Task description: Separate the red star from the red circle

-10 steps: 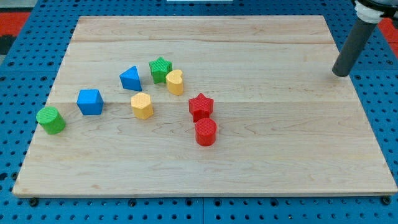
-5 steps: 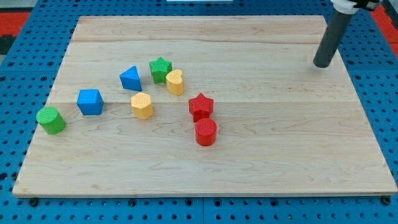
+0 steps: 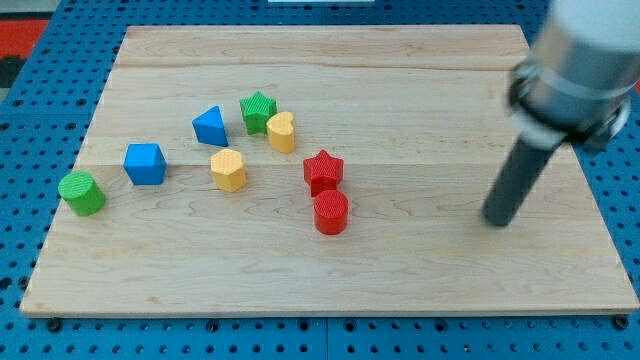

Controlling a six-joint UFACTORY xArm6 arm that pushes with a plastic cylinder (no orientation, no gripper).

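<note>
You see a red star (image 3: 322, 169) and red circle (image 3: 331, 212) left of the dark tip (image 3: 497, 222). The board (image 3: 420, 280) is pale, striped wood.

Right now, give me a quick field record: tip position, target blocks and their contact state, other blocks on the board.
tip: my tip rests on the wooden board, to the view's right of the red pair, apart from every block
red star block: mid-board, directly above the red cylinder in the view
red cylinder block: touching or nearly touching the star
separation: not yet done
other blocks: green star, yellow heart, blue triangle, yellow hexagon, blue cube, green cylinder
</note>
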